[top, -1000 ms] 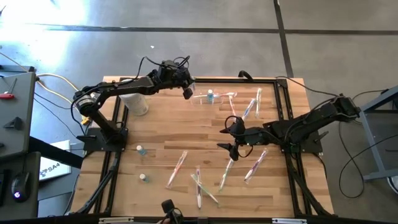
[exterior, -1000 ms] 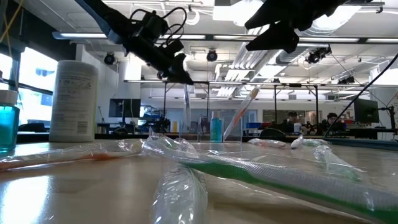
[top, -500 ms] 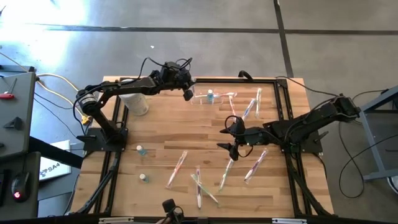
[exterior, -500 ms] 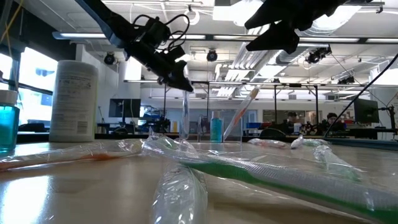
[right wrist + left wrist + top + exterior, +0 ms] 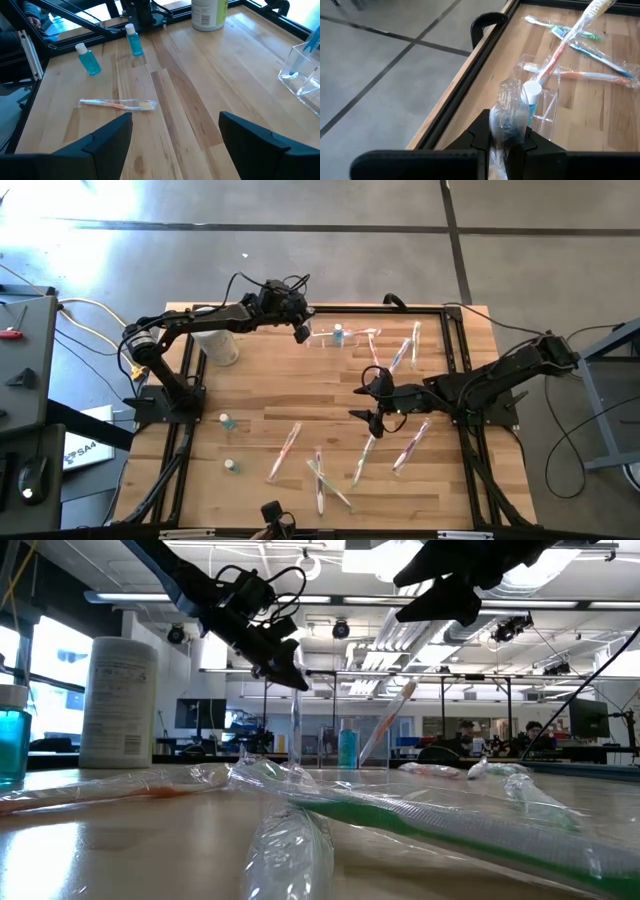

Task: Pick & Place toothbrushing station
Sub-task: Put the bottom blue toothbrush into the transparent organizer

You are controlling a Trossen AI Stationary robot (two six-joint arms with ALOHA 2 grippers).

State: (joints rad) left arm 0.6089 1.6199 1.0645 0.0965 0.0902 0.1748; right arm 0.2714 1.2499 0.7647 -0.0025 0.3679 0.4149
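Note:
The toothbrushing station (image 5: pixel 335 338) is a small clear holder standing at the table's far edge. A small blue bottle with a white cap (image 5: pixel 532 95) and a toothbrush (image 5: pixel 560 47) stand in it. It also shows in the low view (image 5: pixel 340 748) and the left wrist view (image 5: pixel 545 105). My left gripper (image 5: pixel 302 330) is just left of the holder, shut on a crinkled clear-wrapped item (image 5: pixel 507 112). My right gripper (image 5: pixel 366 402) is open and empty above the table's middle. My left gripper pinches the clear-wrapped item between its two fingers (image 5: pixel 480 132), on the crinkled wrapper (image 5: pixel 506 131). The fingers slant down from the table's left. In the low view the item (image 5: pixel 295 725) hangs straight down below the gripper, beside the holder's left end.
A white canister (image 5: pixel 218 345) stands at the far left. Two small blue bottles (image 5: pixel 226 421) (image 5: pixel 231 465) stand at the near left. Several wrapped toothbrushes (image 5: pixel 285 452) lie across the near half, and more (image 5: pixel 405 350) lie right of the holder. A black frame rail (image 5: pixel 485 22) runs along the far edge.
My left gripper has come down a little beside the holder, still shut on the wrapped item, which hangs lower than before.

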